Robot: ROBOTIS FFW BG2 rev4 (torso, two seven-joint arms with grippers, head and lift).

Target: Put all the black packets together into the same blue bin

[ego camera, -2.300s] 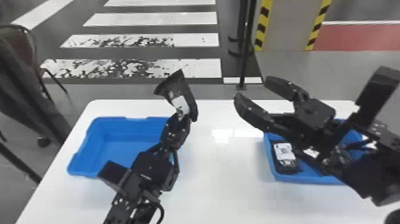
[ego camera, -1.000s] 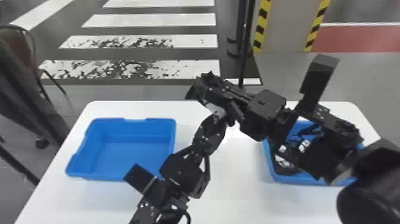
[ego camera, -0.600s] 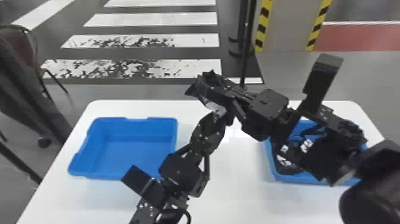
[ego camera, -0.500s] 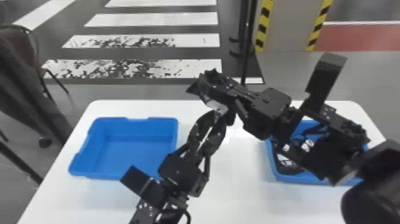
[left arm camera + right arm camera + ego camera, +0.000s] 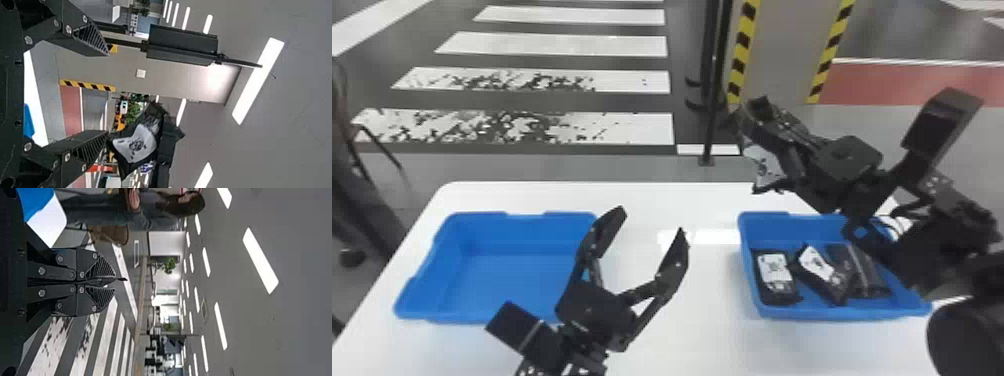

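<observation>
The right gripper [image 5: 746, 117] is pinching one black packet [image 5: 766, 165] aloft, the left gripper [image 5: 654, 220] is holding its fingers apart, and three more black packets [image 5: 774, 272] are lying in the right-hand blue bin [image 5: 782, 227].

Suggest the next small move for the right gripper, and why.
I'd probably ease the right gripper toward the right-hand blue bin: it is shut on a packet that seems to hang beyond the far rim, and other black packets already lie inside.
</observation>
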